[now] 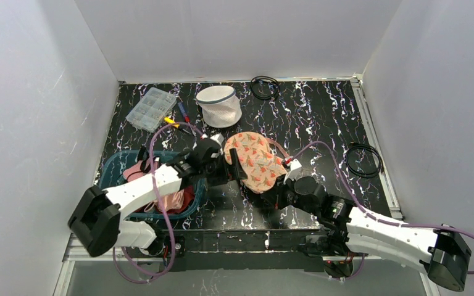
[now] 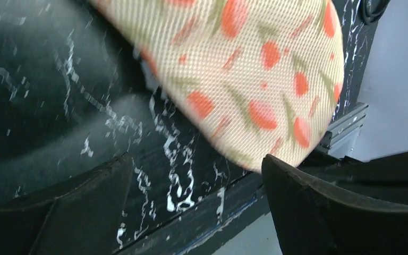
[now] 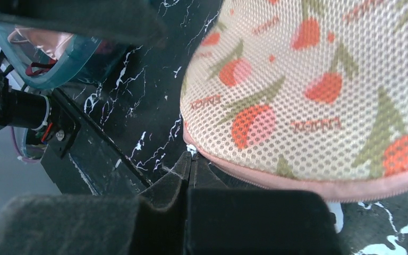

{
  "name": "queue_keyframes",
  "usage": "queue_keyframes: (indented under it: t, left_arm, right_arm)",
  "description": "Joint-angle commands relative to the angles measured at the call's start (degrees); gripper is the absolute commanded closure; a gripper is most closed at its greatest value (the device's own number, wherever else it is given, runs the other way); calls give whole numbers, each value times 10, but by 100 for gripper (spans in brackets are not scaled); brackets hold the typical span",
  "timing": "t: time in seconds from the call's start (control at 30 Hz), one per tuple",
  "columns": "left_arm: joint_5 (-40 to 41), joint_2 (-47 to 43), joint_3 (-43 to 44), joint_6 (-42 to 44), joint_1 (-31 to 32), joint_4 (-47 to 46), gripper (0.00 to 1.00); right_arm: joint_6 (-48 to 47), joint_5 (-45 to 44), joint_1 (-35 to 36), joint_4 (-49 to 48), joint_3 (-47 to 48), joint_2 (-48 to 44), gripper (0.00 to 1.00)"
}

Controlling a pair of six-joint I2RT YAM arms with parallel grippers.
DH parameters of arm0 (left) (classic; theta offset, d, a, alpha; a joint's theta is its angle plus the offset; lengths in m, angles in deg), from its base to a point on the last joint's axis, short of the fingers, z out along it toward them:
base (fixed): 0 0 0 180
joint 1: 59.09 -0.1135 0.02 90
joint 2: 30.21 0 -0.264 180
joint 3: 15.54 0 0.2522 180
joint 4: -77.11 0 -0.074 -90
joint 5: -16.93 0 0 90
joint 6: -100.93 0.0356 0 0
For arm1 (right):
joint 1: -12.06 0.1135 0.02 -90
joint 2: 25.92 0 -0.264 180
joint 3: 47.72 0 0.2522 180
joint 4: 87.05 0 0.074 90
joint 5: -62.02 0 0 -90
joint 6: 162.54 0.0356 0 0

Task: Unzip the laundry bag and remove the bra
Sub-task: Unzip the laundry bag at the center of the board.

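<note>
Nearest us, the right tool [image 3: 190, 167] is pressed closed with its tips against the pink zipper trim at the near-right end of the cherry-print laundry bag [image 1: 256, 161]; we cannot tell whether it pinches the pull. That bag lies in the middle of the desk [image 1: 321, 117], its long axis running near-right to far-left. The left tool [image 2: 195, 162], jaws spread wide and holding nothing, sits just to its left, so we judge it better placed for the free end. Farther off, the white mesh laundry bag [image 1: 219, 106] stands just behind the cherry-print one.
</note>
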State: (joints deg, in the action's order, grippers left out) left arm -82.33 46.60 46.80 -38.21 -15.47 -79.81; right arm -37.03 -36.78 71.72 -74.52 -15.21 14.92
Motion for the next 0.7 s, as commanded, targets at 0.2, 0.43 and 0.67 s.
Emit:
queue_keyframes:
  t: [0.2, 0.43, 0.67]
  left_arm:
    - [100, -209, -136, -145, 70, -22, 9]
    - [218, -231, -200, -281, 176, -63, 10]
    - [258, -187, -196, -314, 179, -84, 17]
  right_arm:
    - [58, 17, 8, -162, -17, 63, 99]
    - [73, 15, 20, -197, -28, 85, 99]
    - [79, 23, 38, -221, -31, 111, 99]
